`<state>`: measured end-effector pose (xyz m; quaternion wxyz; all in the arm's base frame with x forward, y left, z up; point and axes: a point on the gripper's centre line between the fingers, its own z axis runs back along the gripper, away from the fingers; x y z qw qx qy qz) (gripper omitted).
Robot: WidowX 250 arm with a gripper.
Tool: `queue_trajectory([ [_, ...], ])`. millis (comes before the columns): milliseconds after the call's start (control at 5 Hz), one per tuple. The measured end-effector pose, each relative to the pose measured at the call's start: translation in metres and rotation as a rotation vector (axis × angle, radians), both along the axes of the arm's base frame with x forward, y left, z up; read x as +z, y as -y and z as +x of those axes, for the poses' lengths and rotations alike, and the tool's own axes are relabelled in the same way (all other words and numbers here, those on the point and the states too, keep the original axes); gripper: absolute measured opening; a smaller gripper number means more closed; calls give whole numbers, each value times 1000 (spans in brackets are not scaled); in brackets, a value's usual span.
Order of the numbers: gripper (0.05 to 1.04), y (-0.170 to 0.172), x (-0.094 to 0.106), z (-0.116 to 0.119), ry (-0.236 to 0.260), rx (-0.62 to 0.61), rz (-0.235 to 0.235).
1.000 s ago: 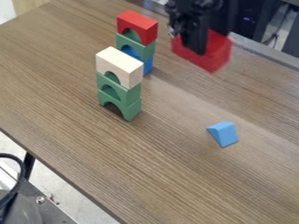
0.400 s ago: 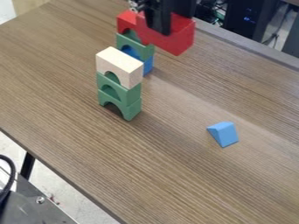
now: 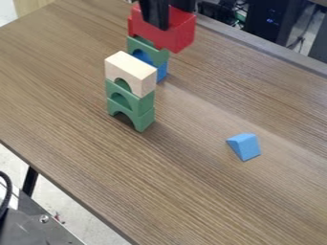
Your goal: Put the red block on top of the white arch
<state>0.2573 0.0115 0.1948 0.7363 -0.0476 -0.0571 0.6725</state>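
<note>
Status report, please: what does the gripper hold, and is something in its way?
Gripper closed on red block. Block not yet on white arch. Rear tower partly hidden behind held block; contact unclear.

We see the claw (image 3: 166,17) with the red block (image 3: 178,34) at the top edge.
Below it, nearer us, the white arch (image 3: 135,74) tops two green arches (image 3: 138,102) on the wooden tabletop (image 3: 191,191). Just behind, we make out a second stack: a blue piece (image 3: 161,72) at the bottom, a green piece (image 3: 142,47) above, and a red piece (image 3: 130,29) mostly hidden by the block. Well apart from both stacks, we spot a blue wedge (image 3: 245,147).
</note>
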Motion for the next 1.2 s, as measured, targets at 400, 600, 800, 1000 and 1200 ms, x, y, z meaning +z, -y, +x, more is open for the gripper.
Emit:
queue_trajectory([
  [400,517,-13,-8,0,-15,10,37],
  [600,517,-19,-14,-2,-27,15,45],
  [800,517,-24,-20,-3,-39,16,55],
  [1000,517,-31,-28,-3,-47,5,58],
  [1200,517,-35,-35,-2,-52,-8,53],
])
